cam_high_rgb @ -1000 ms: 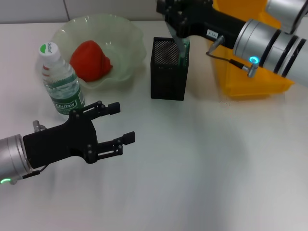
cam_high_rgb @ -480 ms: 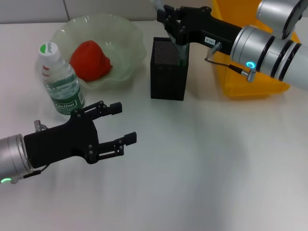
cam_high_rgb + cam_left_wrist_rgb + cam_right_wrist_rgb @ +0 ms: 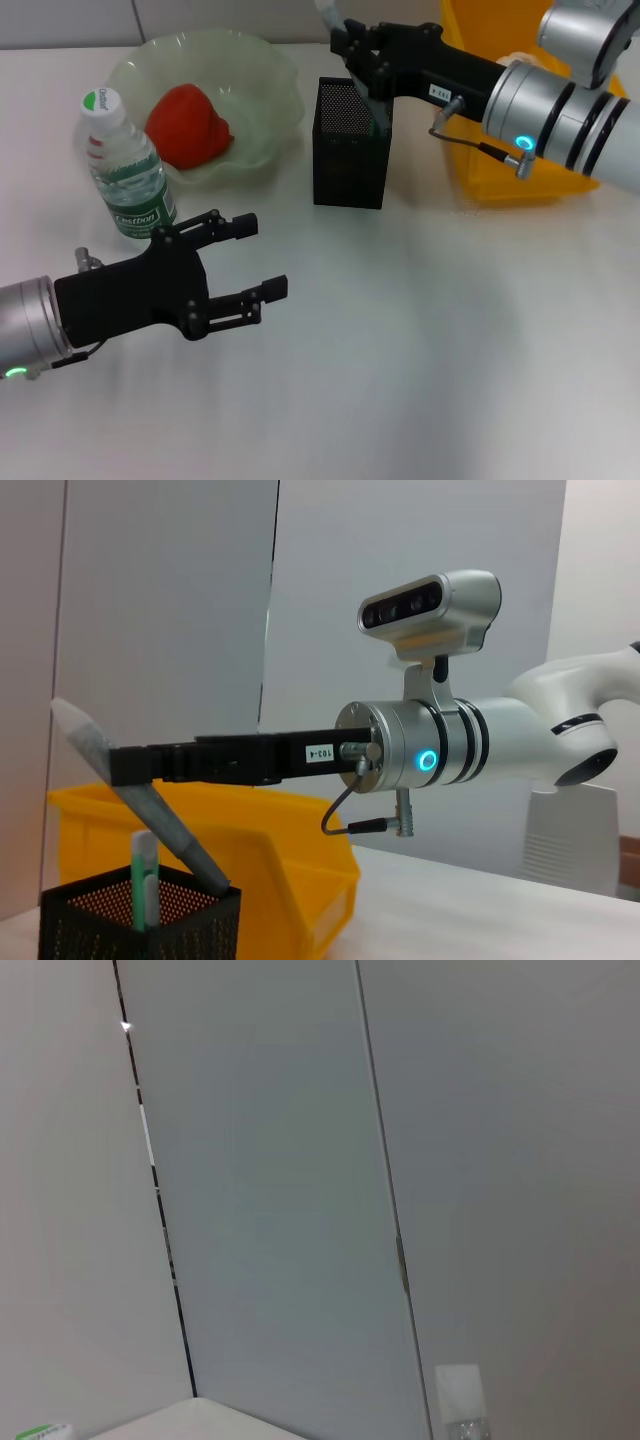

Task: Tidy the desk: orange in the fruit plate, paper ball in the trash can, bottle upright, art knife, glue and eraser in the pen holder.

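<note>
Right gripper [image 3: 115, 765] clamps the slim grey glue stick [image 3: 150, 805] tilted, tip inside the tall black mesh pen holder [image 3: 350, 155], for dropping in; left gripper [image 3: 250, 260] hangs spread apart over the white desk [image 3: 430, 340].

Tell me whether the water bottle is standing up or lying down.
Upright: the bottle stands on the desk, white cap on top, beside the fruit plate.

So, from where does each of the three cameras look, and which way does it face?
Head view: from above, looking down at the desk; both arms show, left gripper low, right gripper over the pen holder.
Left wrist view: looks level across the desk at the right gripper, glue and trash can.
Right wrist view: faces a wall; no arm shows.
Shared: head and left wrist views both show the pen holder.
</note>
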Available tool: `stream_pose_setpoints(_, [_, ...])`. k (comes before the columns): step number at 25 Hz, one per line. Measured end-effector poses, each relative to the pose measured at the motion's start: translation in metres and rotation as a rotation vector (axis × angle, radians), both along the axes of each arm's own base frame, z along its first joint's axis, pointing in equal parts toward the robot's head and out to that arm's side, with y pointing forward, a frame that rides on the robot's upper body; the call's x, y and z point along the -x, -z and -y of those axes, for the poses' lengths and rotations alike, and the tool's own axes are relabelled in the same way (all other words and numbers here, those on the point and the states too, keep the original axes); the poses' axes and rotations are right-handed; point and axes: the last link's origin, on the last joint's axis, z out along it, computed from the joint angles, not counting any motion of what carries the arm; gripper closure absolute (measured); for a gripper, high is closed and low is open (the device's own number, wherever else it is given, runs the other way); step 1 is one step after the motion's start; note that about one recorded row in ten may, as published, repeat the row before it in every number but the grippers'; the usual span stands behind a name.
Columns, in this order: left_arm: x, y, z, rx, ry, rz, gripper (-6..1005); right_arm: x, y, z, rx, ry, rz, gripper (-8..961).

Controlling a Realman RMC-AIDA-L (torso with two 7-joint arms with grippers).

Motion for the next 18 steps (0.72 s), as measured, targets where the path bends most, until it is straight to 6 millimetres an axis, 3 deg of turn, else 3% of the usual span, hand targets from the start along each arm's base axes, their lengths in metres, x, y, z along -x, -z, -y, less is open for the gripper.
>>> stream_pose_setpoints(18, [0.0008,0.0036,0.0051,0.01,0.011,-0.004,200,0.0007,0.0051,-0.0018,0.011,-0.005,0.049,816])
